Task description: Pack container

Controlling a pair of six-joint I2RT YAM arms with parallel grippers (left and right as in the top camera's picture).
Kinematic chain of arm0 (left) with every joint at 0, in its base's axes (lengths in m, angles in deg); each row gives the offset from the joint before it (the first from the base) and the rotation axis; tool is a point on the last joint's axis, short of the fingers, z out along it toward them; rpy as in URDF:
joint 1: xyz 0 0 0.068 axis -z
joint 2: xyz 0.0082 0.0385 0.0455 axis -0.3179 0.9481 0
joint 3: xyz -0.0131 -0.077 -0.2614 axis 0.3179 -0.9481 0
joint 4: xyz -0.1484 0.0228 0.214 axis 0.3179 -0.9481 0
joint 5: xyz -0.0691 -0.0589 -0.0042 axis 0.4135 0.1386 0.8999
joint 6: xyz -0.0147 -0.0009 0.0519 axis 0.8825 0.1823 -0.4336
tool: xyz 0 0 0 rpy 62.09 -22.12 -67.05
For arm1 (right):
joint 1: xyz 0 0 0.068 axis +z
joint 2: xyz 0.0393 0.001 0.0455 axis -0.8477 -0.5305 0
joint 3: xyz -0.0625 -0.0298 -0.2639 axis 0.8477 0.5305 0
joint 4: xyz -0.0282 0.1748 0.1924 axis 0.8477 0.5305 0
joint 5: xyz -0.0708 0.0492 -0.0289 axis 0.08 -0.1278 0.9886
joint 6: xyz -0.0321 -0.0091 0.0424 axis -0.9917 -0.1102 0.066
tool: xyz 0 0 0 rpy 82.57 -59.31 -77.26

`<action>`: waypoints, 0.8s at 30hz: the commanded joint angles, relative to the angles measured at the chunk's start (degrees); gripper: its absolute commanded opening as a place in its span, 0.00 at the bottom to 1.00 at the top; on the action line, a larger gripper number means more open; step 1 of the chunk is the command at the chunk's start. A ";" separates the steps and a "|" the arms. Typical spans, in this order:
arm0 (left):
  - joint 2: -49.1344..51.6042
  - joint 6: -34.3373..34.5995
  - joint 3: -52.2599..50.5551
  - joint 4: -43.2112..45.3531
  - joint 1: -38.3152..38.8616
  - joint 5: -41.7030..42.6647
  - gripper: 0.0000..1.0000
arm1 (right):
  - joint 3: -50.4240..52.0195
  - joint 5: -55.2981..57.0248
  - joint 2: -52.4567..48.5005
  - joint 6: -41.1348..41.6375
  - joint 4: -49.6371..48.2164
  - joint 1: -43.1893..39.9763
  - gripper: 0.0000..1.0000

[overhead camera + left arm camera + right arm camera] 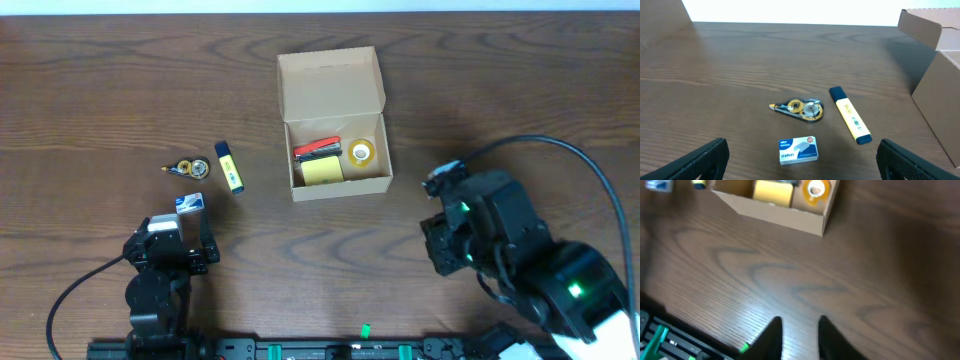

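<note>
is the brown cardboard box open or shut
Open: the flap lid of the tan cardboard box is folded back; a yellow pad and tape roll show inside.

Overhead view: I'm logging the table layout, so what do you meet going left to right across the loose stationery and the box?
correction tape dispenser → yellow highlighter → open cardboard box
</note>
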 commanded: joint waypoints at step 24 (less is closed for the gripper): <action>-0.31 0.17 -0.96 -1.20 -0.17 0.37 0.95 | 0.44 -0.81 3.82 -0.61 5.07 0.39 0.99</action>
